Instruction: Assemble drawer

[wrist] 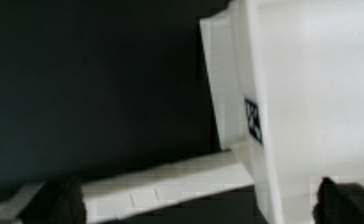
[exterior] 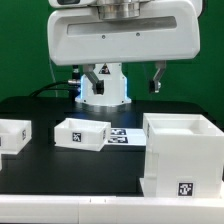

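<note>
Wide-open and empty, the gripper (exterior: 122,86) hangs beside the casing (exterior: 185,150) and in front of the central tray (exterior: 82,132) and outer tray (exterior: 12,135), all lying apart, probably awaiting a pick.

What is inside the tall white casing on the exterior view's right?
Through the open top of the casing only its upper inner walls show, white and bare. The front wall hides everything deeper, so I cannot say whether it holds anything.
</note>
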Robot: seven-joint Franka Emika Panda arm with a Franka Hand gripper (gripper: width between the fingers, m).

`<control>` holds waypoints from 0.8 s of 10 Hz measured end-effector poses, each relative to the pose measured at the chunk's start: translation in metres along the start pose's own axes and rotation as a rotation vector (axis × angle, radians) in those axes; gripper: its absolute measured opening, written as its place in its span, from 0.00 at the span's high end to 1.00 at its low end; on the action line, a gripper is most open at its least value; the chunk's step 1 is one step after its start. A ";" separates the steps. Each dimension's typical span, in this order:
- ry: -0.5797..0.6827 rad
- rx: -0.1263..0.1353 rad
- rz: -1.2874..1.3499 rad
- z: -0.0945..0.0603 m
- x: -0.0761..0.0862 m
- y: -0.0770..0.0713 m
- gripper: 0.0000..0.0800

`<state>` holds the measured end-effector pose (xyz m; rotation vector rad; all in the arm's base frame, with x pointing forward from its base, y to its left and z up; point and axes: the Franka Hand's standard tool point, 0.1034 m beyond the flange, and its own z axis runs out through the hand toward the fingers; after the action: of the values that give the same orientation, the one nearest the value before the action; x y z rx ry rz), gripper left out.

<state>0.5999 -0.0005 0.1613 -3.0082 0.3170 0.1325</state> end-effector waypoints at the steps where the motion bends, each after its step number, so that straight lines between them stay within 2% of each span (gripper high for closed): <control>1: -0.001 0.000 0.000 0.001 0.000 0.000 0.19; 3: -0.001 0.000 -0.003 0.001 0.000 0.000 0.19; 4: 0.022 -0.002 -0.124 0.000 -0.001 0.009 0.19; 6: 0.054 -0.016 -0.342 0.015 -0.033 0.047 0.19; 7: 0.065 -0.018 -0.393 0.020 -0.041 0.059 0.19; 8: 0.071 -0.019 -0.386 0.019 -0.041 0.063 0.19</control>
<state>0.5451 -0.0510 0.1401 -3.0277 -0.2620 -0.0067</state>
